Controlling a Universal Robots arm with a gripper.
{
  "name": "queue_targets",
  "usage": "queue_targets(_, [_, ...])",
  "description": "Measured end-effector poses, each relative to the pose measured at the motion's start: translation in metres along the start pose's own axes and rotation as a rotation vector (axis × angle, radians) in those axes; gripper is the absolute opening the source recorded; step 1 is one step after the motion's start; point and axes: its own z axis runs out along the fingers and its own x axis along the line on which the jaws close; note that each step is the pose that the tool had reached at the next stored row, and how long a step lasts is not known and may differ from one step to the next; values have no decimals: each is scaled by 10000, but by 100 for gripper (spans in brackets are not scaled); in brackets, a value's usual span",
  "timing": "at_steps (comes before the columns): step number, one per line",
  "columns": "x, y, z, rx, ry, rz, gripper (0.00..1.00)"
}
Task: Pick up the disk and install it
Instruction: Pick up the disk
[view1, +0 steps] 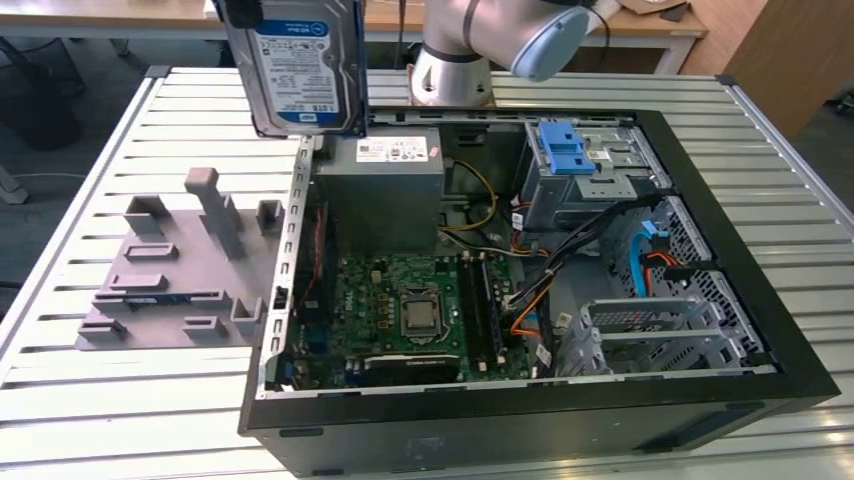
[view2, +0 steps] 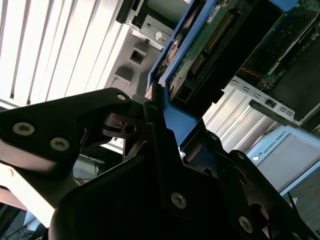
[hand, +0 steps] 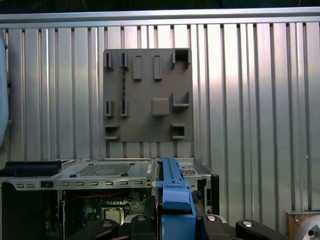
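Hand (view2: 159, 120) is part open on the disk (view2: 210, 40). It grips by the blue carrier frame (view2: 172, 112), one side of the hand on each face of the frame. The hand is touching nothing else that I can see.

In the second wrist view I'm looking at the disk's board side, green with the connector row, running away from the hand. In the first wrist view the frame's blue edge stands straight between the hand's black links, with the open computer case (hand: 100, 175) and the slatted tabletop (hand: 250, 100) beyond it.

In the exterior view the disk is off the tabletop and held upright, label toward the camera. It hangs over the case's far corner on the exterior view's left, just above the grey power supply (view1: 380, 185). Its lower edge lines up with the case rim there (depth is unclear from this angle, so I can't tell whether they touch).

The drive cage (view1: 587, 185) with the blue latch (view1: 567, 150) sits at the far side of the case toward the exterior view's right, well apart from the disk. The motherboard (view1: 414, 305) lies on the case floor between them. The grey fixture plate (view1: 174, 270) lies on the tabletop beside the case, on the exterior view's left. The arm (view1: 481, 40) stands behind the case.
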Motion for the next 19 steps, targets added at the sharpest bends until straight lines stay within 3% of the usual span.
queue_targets(19, [114,-313,-2,-8,0,13,36])
